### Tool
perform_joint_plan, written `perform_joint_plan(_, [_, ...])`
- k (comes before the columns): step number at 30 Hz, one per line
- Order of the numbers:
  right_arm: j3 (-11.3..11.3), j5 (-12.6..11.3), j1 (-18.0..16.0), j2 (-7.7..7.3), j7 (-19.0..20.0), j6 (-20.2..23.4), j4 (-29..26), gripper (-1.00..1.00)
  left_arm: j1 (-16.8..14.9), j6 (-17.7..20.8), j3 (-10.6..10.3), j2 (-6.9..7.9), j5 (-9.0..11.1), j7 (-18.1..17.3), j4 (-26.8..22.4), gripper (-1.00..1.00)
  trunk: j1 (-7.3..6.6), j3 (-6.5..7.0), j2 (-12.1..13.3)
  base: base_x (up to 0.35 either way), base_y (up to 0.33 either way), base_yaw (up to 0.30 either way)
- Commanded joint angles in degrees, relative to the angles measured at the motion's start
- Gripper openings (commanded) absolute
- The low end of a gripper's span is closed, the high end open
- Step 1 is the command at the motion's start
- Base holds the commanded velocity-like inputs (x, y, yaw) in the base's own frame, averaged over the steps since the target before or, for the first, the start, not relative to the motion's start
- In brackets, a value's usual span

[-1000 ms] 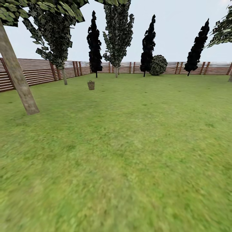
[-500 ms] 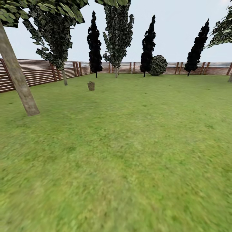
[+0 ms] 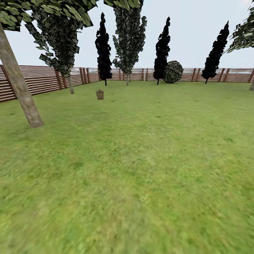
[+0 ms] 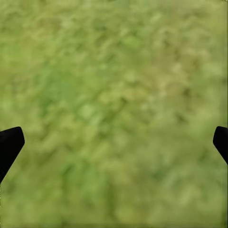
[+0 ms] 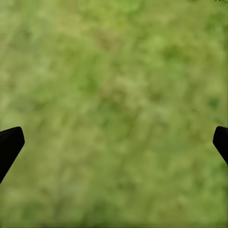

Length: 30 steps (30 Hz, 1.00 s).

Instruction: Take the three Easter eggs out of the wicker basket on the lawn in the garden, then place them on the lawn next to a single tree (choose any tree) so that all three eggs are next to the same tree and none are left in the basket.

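Lawn (image 3: pixel 141 169): wide green grass, stretching before me to the fence (image 3: pixel 38 79).
Fence: brown slatted boards along the far edge.
Tree (image 3: pixel 19 88): thick grey-brown trunk, leaning, near left.
Dark cypresses (image 3: pixel 103 49): along the fence.
Round bush (image 3: pixel 173 71): by the fence.
Wicker basket (image 3: pixel 100 94): far off, upright on the grass; contents too small to tell.
My left claw (image 4: pixel 114 142): spread wide over grass, holding nothing.
My right claw (image 5: pixel 114 142): likewise spread, holding nothing.
No writing legible.

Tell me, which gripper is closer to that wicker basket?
Probably left, but only barely. The wicker basket stands far ahead, left of the head view's middle. The left gripper and right gripper both hang open over the lawn, nowhere near it.
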Motion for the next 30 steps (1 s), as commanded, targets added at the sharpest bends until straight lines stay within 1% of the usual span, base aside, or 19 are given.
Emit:
perform_joint_plan(1, [0.0,-0.4,0.0,0.0,0.0,-0.2,0.1,1.0,0.0,-0.1,-0.4,0.01,0.0,0.5,0.1,1.0,-0.23,0.14,0.4,0.0,0.0,0.0])
perform_joint_plan(7, [0.0,-0.4,0.0,0.0,0.0,-0.2,0.1,1.0,0.0,-0.1,-0.5,-0.09,0.0,0.5,0.2,1.0,-1.55,1.21,2.8,0.0,0.0,0.0])
perform_joint_plan(14, [0.2,-0.4,0.0,0.08,0.0,-0.1,0.1,1.0,0.0,-0.1,-0.4,-0.1,0.1,0.5,2.6,1.0,-3.09,2.47,5.6,0.0,0.0,0.0])
perform_joint_plan(30, [0.1,-0.8,0.0,0.08,0.1,-0.1,0.1,1.0,0.0,-0.1,-0.4,-0.36,0.1,0.5,2.9,1.0,-6.6,5.34,12.0,0.0,0.0,0.0])
